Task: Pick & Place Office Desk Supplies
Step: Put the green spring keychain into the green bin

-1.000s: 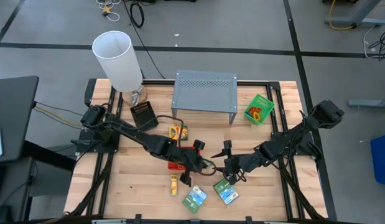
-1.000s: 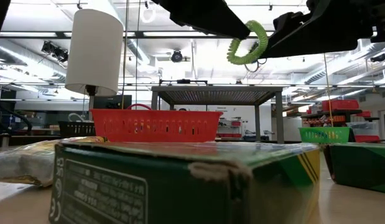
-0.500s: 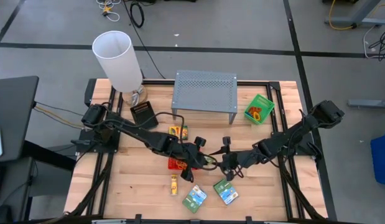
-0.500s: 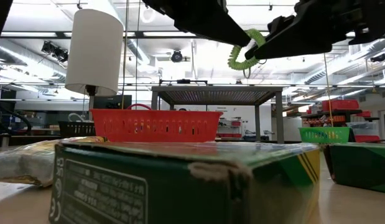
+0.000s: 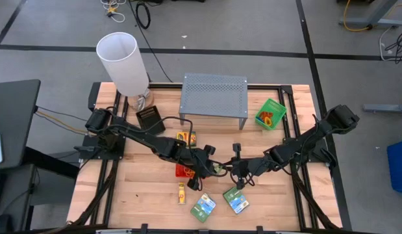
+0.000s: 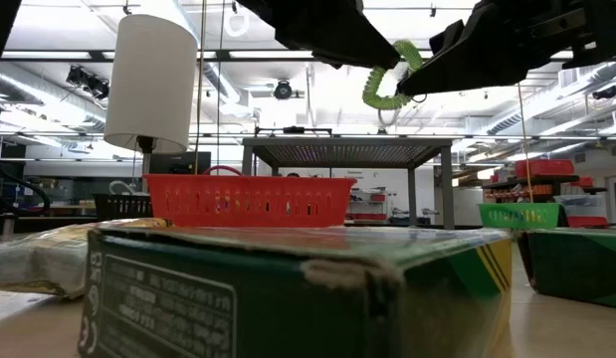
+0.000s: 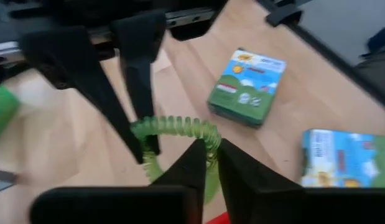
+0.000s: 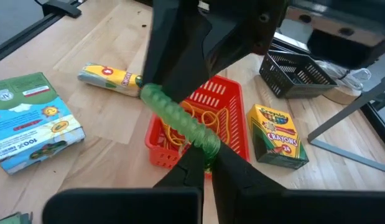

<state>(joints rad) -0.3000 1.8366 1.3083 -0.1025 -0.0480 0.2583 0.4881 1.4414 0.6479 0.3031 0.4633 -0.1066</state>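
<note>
Only the right gripper has shifted a little since a moment ago, and the green coiled band (image 6: 387, 85) still hangs between the two grippers. Left gripper (image 7: 208, 152) pinches one end between its fingertips, right gripper (image 8: 208, 155) pinches the other. Just beyond the right fingers, below the band, sit the red mesh tray (image 8: 226, 102) and the crayon box (image 8: 279, 137).

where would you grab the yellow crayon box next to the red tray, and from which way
Grip the crayon box across its two long side faces, coming straight down from above. It lies flat on the table beside the red tray, front face up, so the long sides are the narrow span. That approach looks open, though both grippers, left and right, are pinching the green coil band.
</note>
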